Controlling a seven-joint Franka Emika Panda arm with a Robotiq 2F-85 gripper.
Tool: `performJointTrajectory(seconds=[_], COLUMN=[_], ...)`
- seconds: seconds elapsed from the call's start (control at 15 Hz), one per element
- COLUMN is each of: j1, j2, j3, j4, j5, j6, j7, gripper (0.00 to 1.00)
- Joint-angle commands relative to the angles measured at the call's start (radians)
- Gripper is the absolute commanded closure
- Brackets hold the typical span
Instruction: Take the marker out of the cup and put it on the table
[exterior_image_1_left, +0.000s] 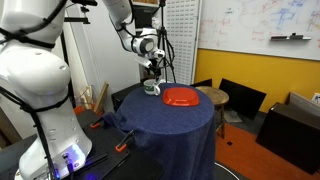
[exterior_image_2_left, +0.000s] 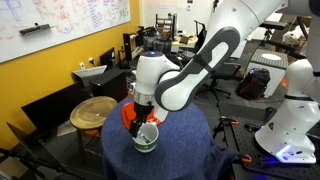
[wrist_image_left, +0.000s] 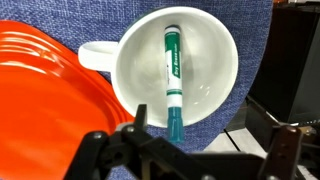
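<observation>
The white cup (wrist_image_left: 180, 60) stands on the table's navy cloth (wrist_image_left: 250, 40), handle toward the red plate. The marker (wrist_image_left: 172, 70), white-bodied with a teal-green cap, leans inside the cup, its cap end sticking out over the near rim. My gripper (wrist_image_left: 215, 140) hangs just above the cup's near rim, open, with the cap close to one finger and not clamped. In both exterior views the gripper (exterior_image_1_left: 152, 72) (exterior_image_2_left: 143, 118) is directly above the cup (exterior_image_1_left: 152, 89) (exterior_image_2_left: 146, 137) on the table (exterior_image_1_left: 170, 125) (exterior_image_2_left: 180, 150).
A red plate (wrist_image_left: 50, 90) (exterior_image_1_left: 181, 97) (exterior_image_2_left: 127, 114) lies touching the cup's side. A round wooden stool (exterior_image_1_left: 212, 96) (exterior_image_2_left: 93, 110) stands beside the table. Black chairs (exterior_image_1_left: 240, 98) are around it.
</observation>
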Motion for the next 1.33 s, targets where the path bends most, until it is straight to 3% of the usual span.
performJointTrajectory(seconds=[0.0,0.2,0.47,1.27], j1=[0.01,0.011,0.019,0.034], j2=[-0.04,-0.043,-0.049,-0.025], j3=[-0.008,-0.01,-0.018,-0.043], j4=[-0.049,-0.06,-0.074,-0.054], j5=[-0.015,-0.016,-0.025,-0.054], j6=[0.006,0.008,0.008,-0.012], j7=[0.029,0.03,0.041,0.06], gripper=[0.0,0.0,0.24,0.3])
